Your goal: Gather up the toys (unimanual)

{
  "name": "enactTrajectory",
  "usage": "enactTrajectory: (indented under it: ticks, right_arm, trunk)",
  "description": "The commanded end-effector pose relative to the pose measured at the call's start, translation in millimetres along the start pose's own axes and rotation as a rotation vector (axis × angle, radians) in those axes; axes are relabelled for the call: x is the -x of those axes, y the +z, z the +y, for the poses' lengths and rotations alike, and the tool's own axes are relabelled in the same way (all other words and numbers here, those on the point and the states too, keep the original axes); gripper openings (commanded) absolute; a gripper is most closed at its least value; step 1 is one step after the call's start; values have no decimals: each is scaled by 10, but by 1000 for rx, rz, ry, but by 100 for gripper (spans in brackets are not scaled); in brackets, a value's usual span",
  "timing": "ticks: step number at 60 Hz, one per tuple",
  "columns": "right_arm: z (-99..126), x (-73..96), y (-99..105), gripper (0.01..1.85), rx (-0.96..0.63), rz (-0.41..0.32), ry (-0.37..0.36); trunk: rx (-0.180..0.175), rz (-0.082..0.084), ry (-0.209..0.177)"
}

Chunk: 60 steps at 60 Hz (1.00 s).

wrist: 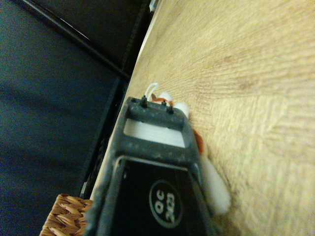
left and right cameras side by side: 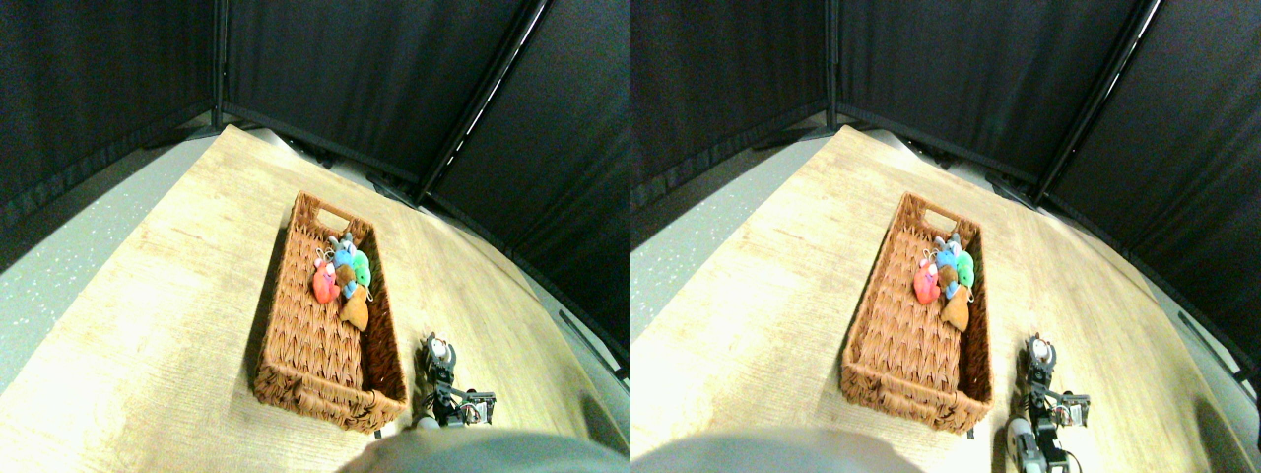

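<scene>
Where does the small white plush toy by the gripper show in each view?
Stereo pair view: small white plush toy on the wood table, right of the brown wicker basket, at the right gripper.
Wrist view: toy beside the jaw frame.
Shared landmark: basket.

We see a pale wood-grain bench (left and right cameras side by side: 148, 325) hemmed by black fabric curtain panels (left and right cameras side by side: 374, 79), with grey speckled floor (left and right cameras side by side: 59, 266) along its near-left edge.
</scene>
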Motion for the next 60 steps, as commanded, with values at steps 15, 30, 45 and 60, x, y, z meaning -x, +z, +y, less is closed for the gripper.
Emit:
enactTrajectory:
  ticks: [15,30,45,60]
  right_arm:
    - [408,26,-135,6,27,114,119]
    - [909,75,-389,6,46,334,172]
    - [1197,52,-538,6,217,379,263]
    - [1457,80,-669,6,246,431,285]
  trunk:
    - [22,7,7]
    - [35,0,7]
    - [49,-6,15]
    - [74,-21,30]
